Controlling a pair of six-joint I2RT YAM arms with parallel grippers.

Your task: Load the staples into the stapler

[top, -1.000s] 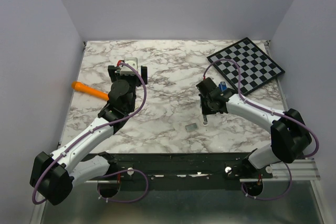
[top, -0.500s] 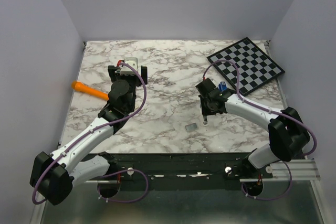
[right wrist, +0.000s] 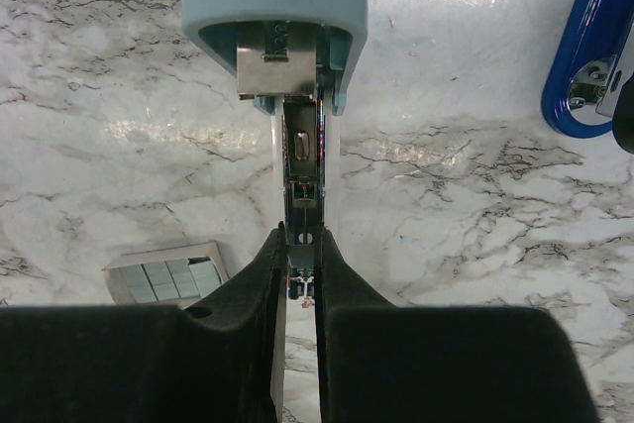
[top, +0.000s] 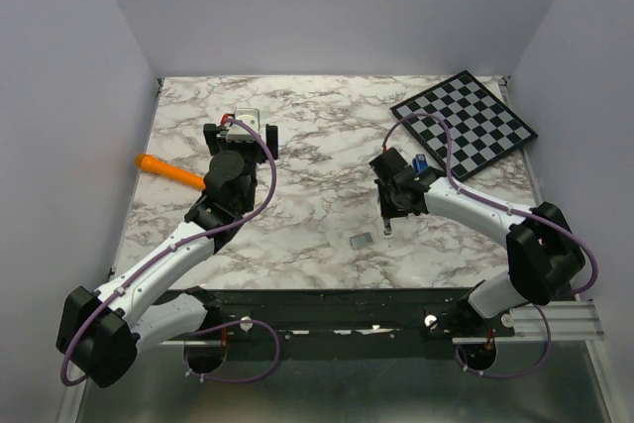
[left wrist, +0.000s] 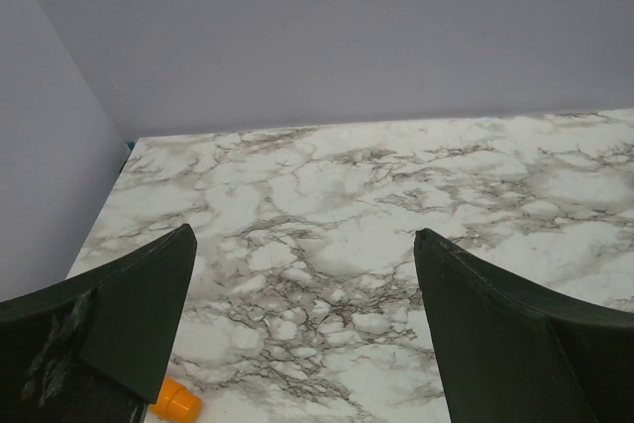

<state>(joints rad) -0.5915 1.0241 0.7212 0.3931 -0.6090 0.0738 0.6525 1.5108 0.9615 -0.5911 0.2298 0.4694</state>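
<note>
Surveying from above: the left hand (top: 242, 128) hovers over the far-left part of the desk (top: 317, 146), near an orange pen (top: 170, 171). The right hand (top: 388, 217) sits mid-right with the stapler (top: 421, 164); the staples (top: 362, 241) lie on the desk just in front of it, apart from it. A checkered board (top: 464, 123) lies at the far right. Over the last second the right arm has shifted only slightly and the staples have not moved, so loading has apparently not begun.

Left wrist view: left hand (left wrist: 304, 240) fully spread, holding nothing, bare marble between its fingers, the pen's end (left wrist: 176, 401) at lower left.

Right wrist view: right hand (right wrist: 300, 245) pinched narrow on the stapler's (right wrist: 274, 7) silvery metal channel. Its light blue top is swung up; a separate dark blue object is off to the right. Staples (right wrist: 166, 274) rest just left of the fingers.
</note>
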